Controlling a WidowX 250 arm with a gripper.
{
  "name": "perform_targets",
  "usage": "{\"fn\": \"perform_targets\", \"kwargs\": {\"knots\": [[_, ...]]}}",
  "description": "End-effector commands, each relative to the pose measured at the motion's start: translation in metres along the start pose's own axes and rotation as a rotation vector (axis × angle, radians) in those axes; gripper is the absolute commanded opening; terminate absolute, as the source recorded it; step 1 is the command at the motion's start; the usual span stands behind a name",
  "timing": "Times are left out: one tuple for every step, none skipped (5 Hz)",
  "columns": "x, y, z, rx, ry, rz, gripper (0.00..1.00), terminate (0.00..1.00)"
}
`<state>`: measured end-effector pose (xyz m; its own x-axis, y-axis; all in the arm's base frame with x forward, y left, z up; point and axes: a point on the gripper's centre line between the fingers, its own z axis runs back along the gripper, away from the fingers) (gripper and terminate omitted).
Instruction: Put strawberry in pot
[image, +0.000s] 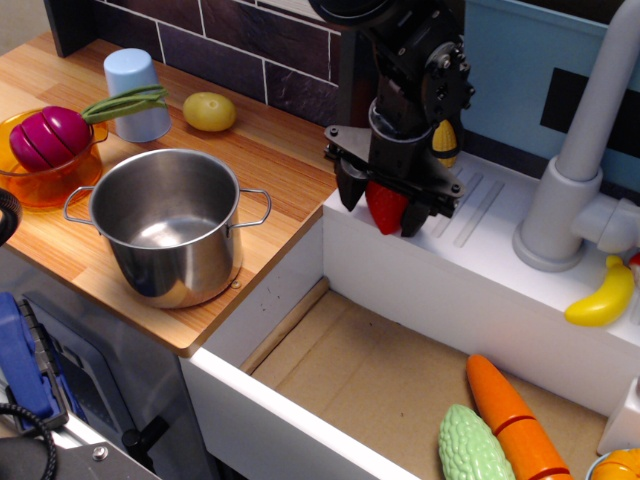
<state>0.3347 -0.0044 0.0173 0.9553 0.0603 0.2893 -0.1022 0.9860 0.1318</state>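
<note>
The red strawberry (386, 208) lies at the front left corner of the white sink ledge (480, 262). My black gripper (384, 203) has come down over it, one finger on each side of the berry, jaws still apart around it. The upper part of the strawberry is hidden behind the gripper body. The shiny steel pot (170, 225) stands empty on the wooden counter (270, 160), to the left of and below the gripper.
A transparent orange bowl (25, 185) with a magenta sliced vegetable (50, 135) is at far left, with a pale blue cup (135, 92) and a yellow-green lemon (209, 111) behind the pot. A grey faucet (580, 150) and banana (603, 293) are at right. A carrot (510, 415) lies in the basin.
</note>
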Motion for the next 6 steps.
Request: {"fn": "perform_targets", "kwargs": {"knots": [[0.008,0.002,0.018,0.006,-0.003,0.035,0.0,0.0],[-0.003,0.017,0.046,0.139,0.011,0.076,0.0,0.0],[-0.004,0.046,0.076,0.237,0.019,0.087,0.0,0.0],[-0.004,0.063,0.098,0.253,0.057,0.089,0.0,0.0],[-0.018,0.081,0.11,0.238,0.08,0.104,0.0,0.0],[-0.033,0.094,0.119,0.258,0.086,0.109,0.0,0.0]]}}
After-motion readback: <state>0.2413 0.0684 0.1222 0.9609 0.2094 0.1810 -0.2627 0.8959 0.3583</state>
